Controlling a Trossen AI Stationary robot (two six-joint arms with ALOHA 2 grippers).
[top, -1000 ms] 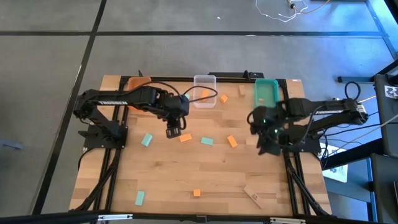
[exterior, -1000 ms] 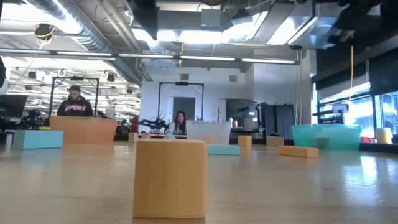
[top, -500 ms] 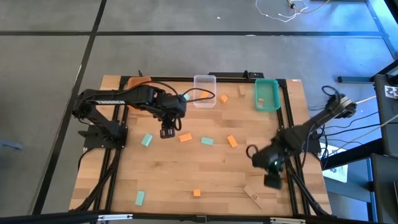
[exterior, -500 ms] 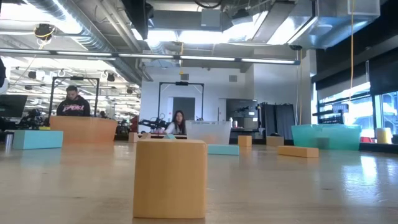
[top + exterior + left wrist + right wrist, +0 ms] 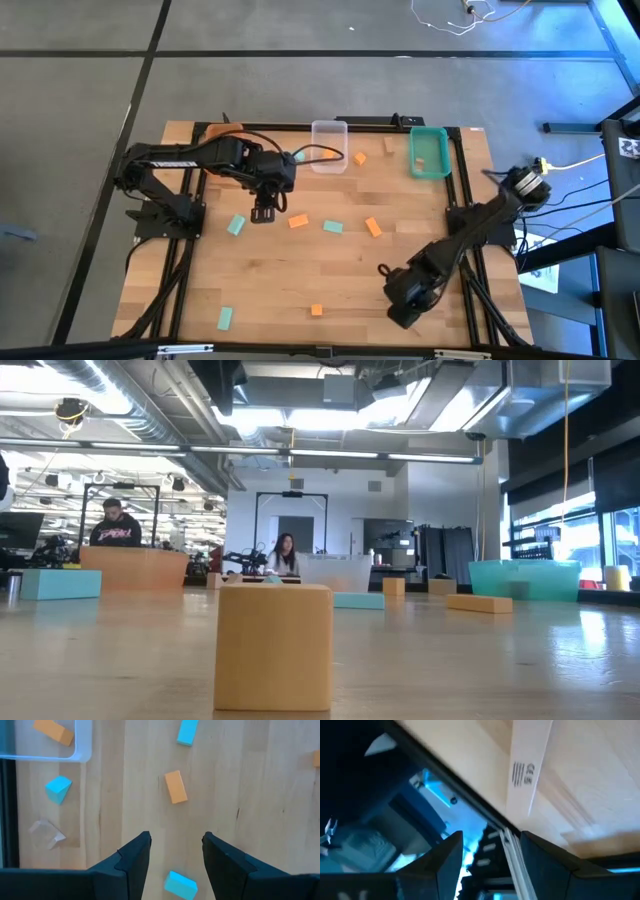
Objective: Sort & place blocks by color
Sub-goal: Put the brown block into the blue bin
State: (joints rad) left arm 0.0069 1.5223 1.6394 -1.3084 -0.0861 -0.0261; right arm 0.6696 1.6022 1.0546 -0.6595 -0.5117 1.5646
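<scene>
Small rectangular orange block lying centre frame, just right of left gripper, fingers spread, empty. Right gripper lower right, likewise parted, empty.

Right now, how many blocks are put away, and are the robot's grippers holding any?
A few are binned: an orange block lies in the clear bin, another in the teal bin. Nothing is in hand: the left gripper hangs open over the table, the right gripper open at the table's front edge. Orange and mint blocks remain scattered, like this mint block.
</scene>
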